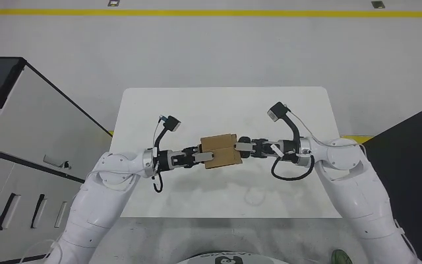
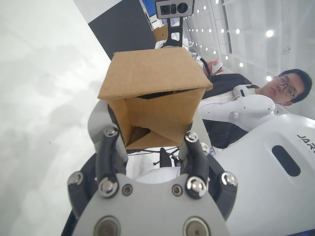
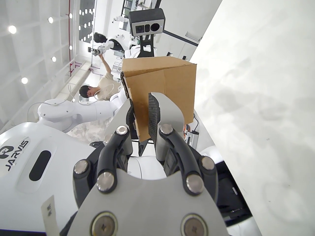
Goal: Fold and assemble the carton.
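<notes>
A brown cardboard carton (image 1: pixel 220 150) hangs above the middle of the white table (image 1: pixel 297 112), held between both arms. It is opened into a box shape. In the left wrist view the carton (image 2: pixel 152 79) turns its open end to the camera, with inner flaps folded inside. My left gripper (image 2: pixel 150 124) straddles that end, one finger on each side wall. My right gripper (image 3: pixel 141 114) is shut on a wall edge at the opposite end of the carton (image 3: pixel 169 84). From above, the left gripper (image 1: pixel 203 156) and right gripper (image 1: pixel 241 148) face each other across the box.
A dark-framed cabinet (image 1: pixel 39 112) stands beside the table at the left. A yellow floor line (image 1: pixel 211 12) runs beyond the far edge. The tabletop around and under the carton is bare white.
</notes>
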Motion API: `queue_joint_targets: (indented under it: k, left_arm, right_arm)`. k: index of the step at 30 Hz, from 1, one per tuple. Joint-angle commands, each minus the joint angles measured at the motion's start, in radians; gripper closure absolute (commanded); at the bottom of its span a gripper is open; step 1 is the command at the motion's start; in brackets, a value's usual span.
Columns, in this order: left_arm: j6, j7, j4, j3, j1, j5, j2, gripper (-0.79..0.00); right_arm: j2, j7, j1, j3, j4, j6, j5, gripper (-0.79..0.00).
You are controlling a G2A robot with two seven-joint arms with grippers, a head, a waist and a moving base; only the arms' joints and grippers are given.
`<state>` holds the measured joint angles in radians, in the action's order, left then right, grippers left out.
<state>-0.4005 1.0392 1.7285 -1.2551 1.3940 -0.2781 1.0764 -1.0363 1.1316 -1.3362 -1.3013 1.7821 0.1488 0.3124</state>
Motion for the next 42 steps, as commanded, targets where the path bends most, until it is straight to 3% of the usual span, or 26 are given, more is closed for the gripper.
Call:
queue_joint_targets:
  k: [1,10,13,36,38,42]
  left_arm:
    - [0.002,-0.001,-0.002,0.001,-0.001,-0.007,-0.001,0.000]
    - [0.004,-0.001,-0.021,0.006,-0.004,-0.070,-0.002,0.000]
    - [0.004,-0.003,-0.026,0.005,-0.004,-0.081,-0.003,0.000]
    - [-0.002,-0.008,-0.030,0.016,-0.013,-0.078,-0.010,0.000]
    - [-0.002,-0.009,-0.031,0.017,-0.014,-0.079,-0.010,0.000]
    - [-0.001,-0.010,-0.032,0.019,-0.016,-0.074,-0.011,0.000]
  right_arm:
    - [0.001,-0.004,-0.002,-0.001,0.000,0.002,0.007,-0.080]
    - [0.001,-0.020,-0.016,-0.004,-0.008,0.018,0.075,-0.049]
    - [0.002,-0.018,-0.016,-0.004,-0.010,0.018,0.080,0.000]
    - [0.005,-0.024,0.001,0.012,-0.030,0.030,0.112,0.000]
    - [0.006,-0.021,0.004,0.014,-0.030,0.027,0.103,-0.052]
    - [0.008,-0.019,0.008,0.014,-0.030,0.025,0.092,-0.080]
